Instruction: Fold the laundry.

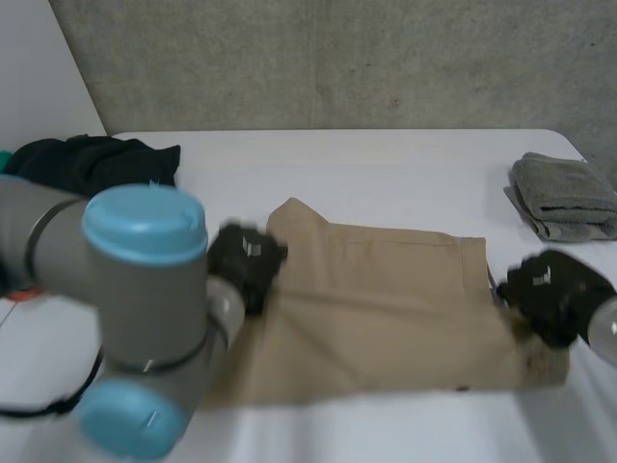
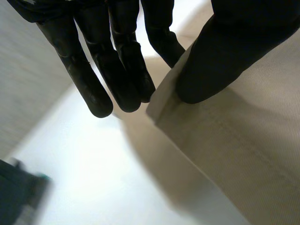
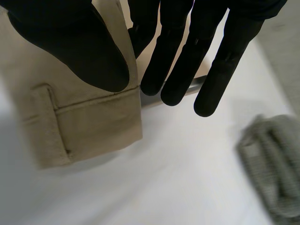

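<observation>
The tan trousers lie spread mid-table. The left hand pinches their left edge between thumb and straight fingers. The right hand pinches the right edge likewise.

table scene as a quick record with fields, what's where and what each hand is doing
table: white
tan cloth: spread across the middle, near side
left hand: at the cloth's left edge, thumb on top, pinching it against the fingers
right hand: at the cloth's right edge, near a corner, pinching it the same way
black clothes: heap at the far left
grey towel: folded, far right, apart from the cloth
</observation>
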Available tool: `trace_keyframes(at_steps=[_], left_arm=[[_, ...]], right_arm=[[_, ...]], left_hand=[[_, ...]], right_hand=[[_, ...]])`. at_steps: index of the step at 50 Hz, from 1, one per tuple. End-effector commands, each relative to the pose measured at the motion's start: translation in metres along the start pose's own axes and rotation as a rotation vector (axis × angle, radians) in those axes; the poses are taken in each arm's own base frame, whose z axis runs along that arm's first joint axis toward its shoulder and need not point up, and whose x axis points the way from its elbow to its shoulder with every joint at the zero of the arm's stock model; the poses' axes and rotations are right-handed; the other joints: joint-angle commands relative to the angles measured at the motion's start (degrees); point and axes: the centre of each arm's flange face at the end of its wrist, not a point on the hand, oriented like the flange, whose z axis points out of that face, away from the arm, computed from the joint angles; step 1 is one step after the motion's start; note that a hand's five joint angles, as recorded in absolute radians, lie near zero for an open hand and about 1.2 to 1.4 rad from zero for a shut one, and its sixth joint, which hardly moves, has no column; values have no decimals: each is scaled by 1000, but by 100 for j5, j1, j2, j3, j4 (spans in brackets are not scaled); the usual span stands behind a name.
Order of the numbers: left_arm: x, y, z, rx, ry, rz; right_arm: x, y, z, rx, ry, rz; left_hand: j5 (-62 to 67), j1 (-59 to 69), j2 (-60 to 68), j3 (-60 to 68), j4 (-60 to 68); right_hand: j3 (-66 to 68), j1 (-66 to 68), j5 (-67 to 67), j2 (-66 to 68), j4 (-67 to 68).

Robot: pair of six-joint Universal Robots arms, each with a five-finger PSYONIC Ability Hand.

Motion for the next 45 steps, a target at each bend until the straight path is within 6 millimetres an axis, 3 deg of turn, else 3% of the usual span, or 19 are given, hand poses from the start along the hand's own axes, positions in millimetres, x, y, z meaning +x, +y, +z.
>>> trace_keyframes(at_steps=[1,3,7,9,10,11,12,13,14,16,18,22,25,29,33,37,45], left_arm=[[-35,-23,90,230,-231,87],[-42,-27,118,301,-288,118],[-35,-25,149,376,-291,121],[-30,-23,155,397,-277,115],[-24,-20,158,414,-254,96],[-21,-22,157,428,-244,85],[-19,-24,156,442,-235,72],[-17,-23,156,443,-227,57],[-12,-20,154,439,-207,32],[-6,-19,148,437,-186,12],[-6,-25,132,439,-168,-5],[-14,-27,109,420,-163,-13],[-11,-18,94,380,-141,-16],[-9,-10,77,345,-117,-37],[-6,-1,69,319,-95,-76],[-5,1,67,312,-87,-102],[-8,-5,68,332,-94,-116]], right_arm=[[21,-31,54,190,186,16],[22,-39,68,233,223,3],[23,-48,109,292,302,-3],[22,-45,133,287,333,-4],[22,-43,139,277,343,1],[21,-40,145,262,351,5],[22,-35,152,238,368,20],[22,-35,152,235,373,26],[24,-35,151,226,383,36],[25,-34,145,217,382,80],[23,-31,138,205,362,112],[20,-33,108,191,266,203],[9,-35,82,183,122,267],[-5,-10,68,87,-36,341],[-9,6,67,59,-53,367],[-2,8,76,115,29,340],[34,-10,84,211,168,310]], left_hand=[[1187,1313,1135,1166,1138],[1187,1313,1135,1166,1138],[1187,1313,1135,1166,1138],[1187,1313,1135,1166,1138],[-4340,-4213,-4392,-4360,-4389],[-5813,-5687,-5865,-5834,-5862],[-5082,-4956,-5134,-5103,-5131],[-4769,-4642,-4821,-4789,-4818],[-5813,-5687,-5865,-5834,-5862],[-5792,-5666,-5844,-5813,-5841],[-5813,-5687,-5865,-5834,-5862],[-5813,-5687,-5865,-5834,-5862],[-5813,-5687,-5865,-5834,-5862],[-5813,-5687,-5865,-5834,-5862],[-5813,-5687,-5865,-5834,-5862],[-5813,-5687,-5865,-5834,-5862],[-5813,-5687,-5865,-5834,-5862]], right_hand=[[1156,1595,1048,1232,1127],[1156,1595,1048,1232,1127],[879,1318,770,955,850],[-3947,-3508,-4055,-3871,-3976],[-5844,-5405,-5952,-5768,-5873],[-5844,-5405,-5952,-5768,-5873],[-5844,-5405,-5952,-5768,-5873],[-5844,-5405,-5952,-5768,-5873],[-5844,-5405,-5952,-5768,-5873],[-5844,-5405,-5952,-5768,-5873],[-5844,-5405,-5952,-5768,-5873],[-5844,-5405,-5952,-5768,-5873],[-5844,-5405,-5952,-5768,-5873],[-5467,-5028,-5576,-5391,-5496],[-5347,-4909,-5456,-5272,-5376],[-5482,-5044,-5591,-5407,-5512],[-4962,-4523,-5070,-4886,-4991]])
